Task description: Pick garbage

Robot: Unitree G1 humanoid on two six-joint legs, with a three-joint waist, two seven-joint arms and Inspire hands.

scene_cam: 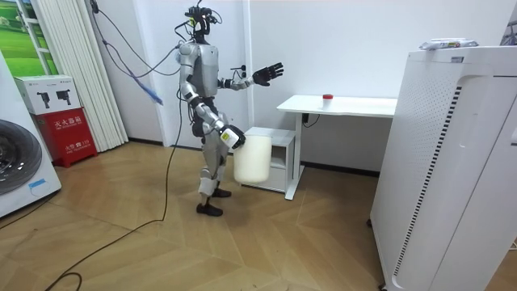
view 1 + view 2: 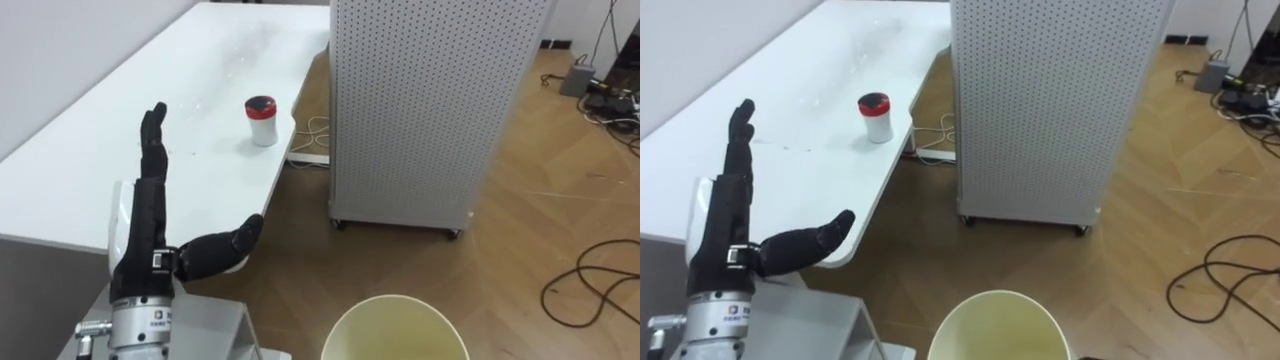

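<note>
A wooden floor (image 2: 560,220) runs under a tall white perforated cabinet (image 2: 420,110) and a long white table (image 2: 90,180). The robot stands just off the table's near end. Its right hand (image 1: 229,136) is low at its side gripping a cream bucket (image 2: 395,298). The left hand (image 2: 148,230) is raised over the table edge, spread wide and holding nothing. The garbage, a small red-lidded cup (image 2: 262,120), stands upright on the table, apart from the hand.
</note>
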